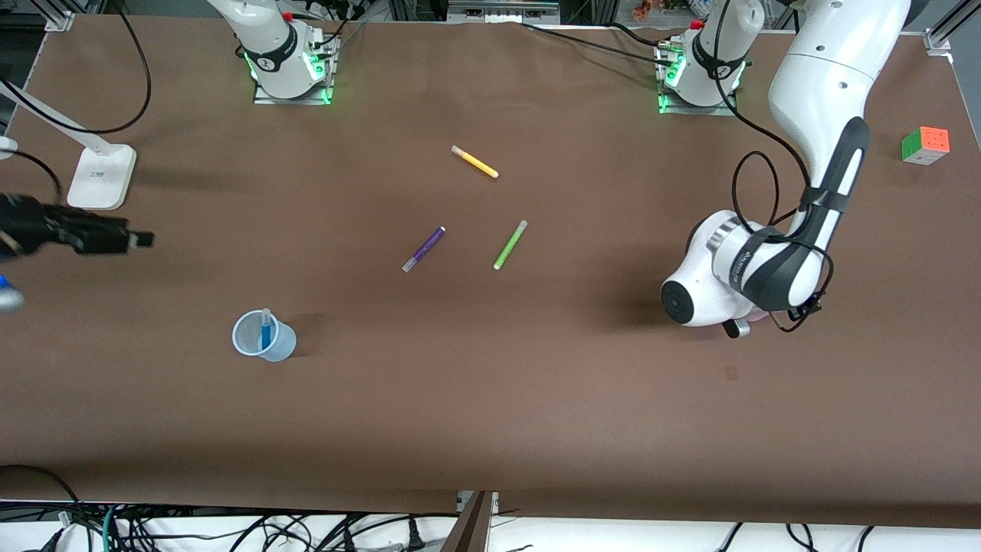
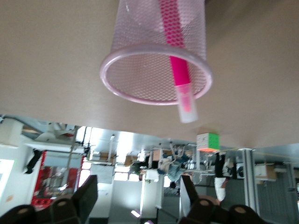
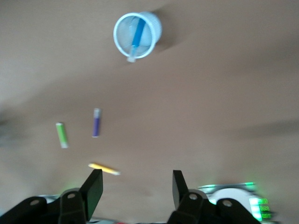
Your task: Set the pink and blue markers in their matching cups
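The pale blue cup [image 1: 263,341] stands upright toward the right arm's end of the table, with the blue marker [image 1: 266,330] standing in it. Both also show in the right wrist view: the cup [image 3: 154,28] and the marker [image 3: 137,33]. My right gripper [image 3: 135,186] is open and empty, over the table's edge at that end [image 1: 138,240]. The pale pink cup [image 2: 140,70] holds the pink marker [image 2: 180,70], whose cap sticks out past the rim. My left gripper [image 2: 138,196] is open and empty just above that cup. In the front view the left arm's wrist [image 1: 720,284] hides the cup.
A purple marker [image 1: 424,249], a lime-green marker [image 1: 510,244] and a yellow marker [image 1: 474,162] lie loose mid-table. A colour cube [image 1: 925,145] sits near the left arm's end. A white lamp base [image 1: 100,178] stands at the right arm's end.
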`<state>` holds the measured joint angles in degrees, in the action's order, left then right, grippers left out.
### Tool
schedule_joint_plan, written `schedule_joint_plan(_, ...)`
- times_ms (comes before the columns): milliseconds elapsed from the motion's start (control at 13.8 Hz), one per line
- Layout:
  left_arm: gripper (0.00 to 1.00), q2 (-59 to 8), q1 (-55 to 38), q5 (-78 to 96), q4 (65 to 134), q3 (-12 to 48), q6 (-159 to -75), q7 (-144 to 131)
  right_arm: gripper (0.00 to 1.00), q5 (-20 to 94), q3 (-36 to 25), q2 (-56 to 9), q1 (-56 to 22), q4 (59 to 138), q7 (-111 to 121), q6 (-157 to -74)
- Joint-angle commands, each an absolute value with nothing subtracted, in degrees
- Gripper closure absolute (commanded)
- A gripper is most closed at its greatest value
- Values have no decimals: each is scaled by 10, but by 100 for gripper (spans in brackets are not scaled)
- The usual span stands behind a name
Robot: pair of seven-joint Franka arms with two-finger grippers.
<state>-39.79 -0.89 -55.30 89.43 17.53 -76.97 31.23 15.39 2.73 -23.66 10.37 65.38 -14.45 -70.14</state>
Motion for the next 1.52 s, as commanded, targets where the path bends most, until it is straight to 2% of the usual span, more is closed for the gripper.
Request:
schedule_joint_plan(0,0,-345,36,-437,887,178,-770,289,19,51,29,-198,96,685,-29,-715)
schedule_joint_plan(144,0,-323,59,-388,885,181,-771,269,17,13,33,-170,86,735,-16,-749)
schedule_joint_plan(361,0,-270,70,-297,887,178,-768,197,14,12,34,-71,85,914,-13,-879)
schedule_joint_plan(506,0,-239,78,-253,886,178,-770,154,12,10,35,-28,85,988,17,-955)
schedule_joint_plan(722,0,-180,99,-172,881,178,-783,120,12,8,35,-19,84,1005,46,-988)
schedule_joint_plan(867,0,-163,99,-162,817,183,-777,120,10,8,34,-17,85,1002,46,-983)
schedule_joint_plan(939,0,-159,98,-159,788,184,-774,120,1,8,34,-18,85,991,45,-970)
schedule_joint_plan(1083,0,-157,98,-145,755,182,-759,122,1,8,34,-17,85,976,39,-926)
schedule_joint_plan(1228,0,-117,98,-102,765,164,-790,115,1,6,40,-5,82,976,15,-890)
schedule_joint_plan(1372,0,-60,82,-54,820,108,-839,104,1,-14,80,1,81,978,-45,-885)
schedule_joint_plan(1444,0,-29,64,-50,870,83,-884,102,1,-31,97,0,81,977,-54,-887)
